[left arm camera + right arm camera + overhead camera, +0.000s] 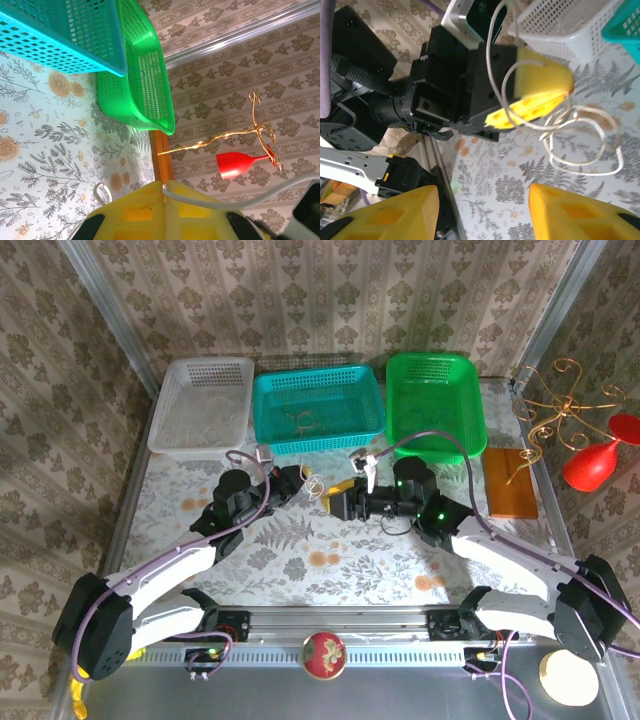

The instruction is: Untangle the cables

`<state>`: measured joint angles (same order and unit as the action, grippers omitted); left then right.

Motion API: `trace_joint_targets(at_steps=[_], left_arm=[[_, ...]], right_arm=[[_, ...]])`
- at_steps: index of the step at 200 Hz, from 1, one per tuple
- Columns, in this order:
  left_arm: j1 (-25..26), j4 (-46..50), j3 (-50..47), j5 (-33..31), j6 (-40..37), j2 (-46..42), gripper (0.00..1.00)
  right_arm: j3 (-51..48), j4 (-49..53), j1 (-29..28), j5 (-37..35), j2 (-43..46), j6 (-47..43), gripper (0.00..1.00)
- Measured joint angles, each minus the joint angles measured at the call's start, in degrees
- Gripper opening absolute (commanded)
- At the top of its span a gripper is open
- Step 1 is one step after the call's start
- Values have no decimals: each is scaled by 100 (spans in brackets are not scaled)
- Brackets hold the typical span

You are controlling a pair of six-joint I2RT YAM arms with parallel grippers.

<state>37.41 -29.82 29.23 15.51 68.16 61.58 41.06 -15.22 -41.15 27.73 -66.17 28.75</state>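
Observation:
A whitish cable (pixel 580 150) hangs in loose loops above the flowered table. My left gripper (pixel 167 192) is shut on the cable (pixel 225 197), which runs out to the right between the yellow fingers (pixel 135 215). In the top view the left gripper (pixel 303 480) holds the cable (pixel 314 484) at mid-table. My right gripper (pixel 338 500) faces it from the right, a short way off. In the right wrist view the right gripper (pixel 482 210) is open and holds nothing. A yellow-orange cord (pixel 300 422) lies in the teal basket (pixel 320 443).
A white basket (pixel 195 443), the teal basket and a green basket (pixel 440 447) line the back of the table. A wooden board (pixel 510 482), a gold wire stand (pixel 560 400) and a red glass (pixel 590 465) are at the right. A red ball (pixel 323 653) sits on the front rail.

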Motion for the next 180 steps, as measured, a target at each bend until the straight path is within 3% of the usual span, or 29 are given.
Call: trace_joint_targets(at_steps=[144,161,180], left_arm=[[168,0,4,-341,129,-22,0],[219,0,4,-361,129,-22,0],[247,0,7,-420,129,-22,0]], right_arm=[[131,-1154,-203,-1231,-1215,542,56],[199,-1167,-203,-1344,-1263,584,47],[341,-1189,-203,-1412,-1410,590,23]])
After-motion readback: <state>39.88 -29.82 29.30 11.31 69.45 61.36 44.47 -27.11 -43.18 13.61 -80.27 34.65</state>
